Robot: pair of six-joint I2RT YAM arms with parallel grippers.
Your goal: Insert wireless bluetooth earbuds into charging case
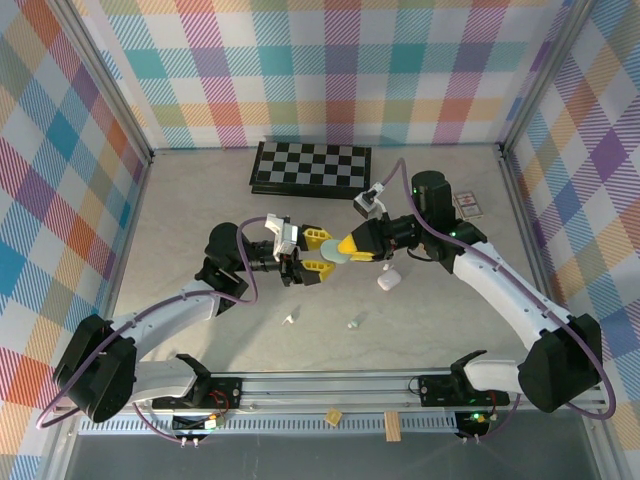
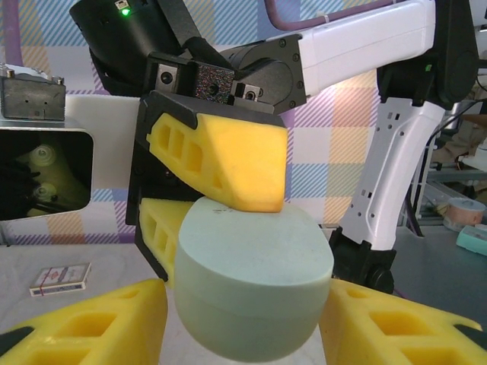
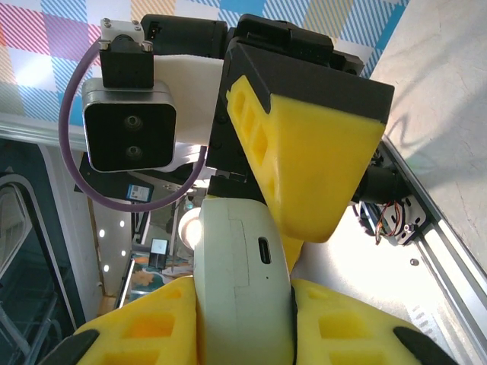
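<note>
Right tool clenched on mint case (airborne); left tool straddles it, grip unclear; earbud on table below, nearer left arm.

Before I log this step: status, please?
Right gripper shut on mint case. Left gripper flanks it, grip unclear. Two earbuds on table. Nothing blocking.

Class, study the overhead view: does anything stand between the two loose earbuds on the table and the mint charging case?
No object lies between them, but the mint charging case, held off the table in the right gripper, appears closed, which would block the earbuds.
</note>
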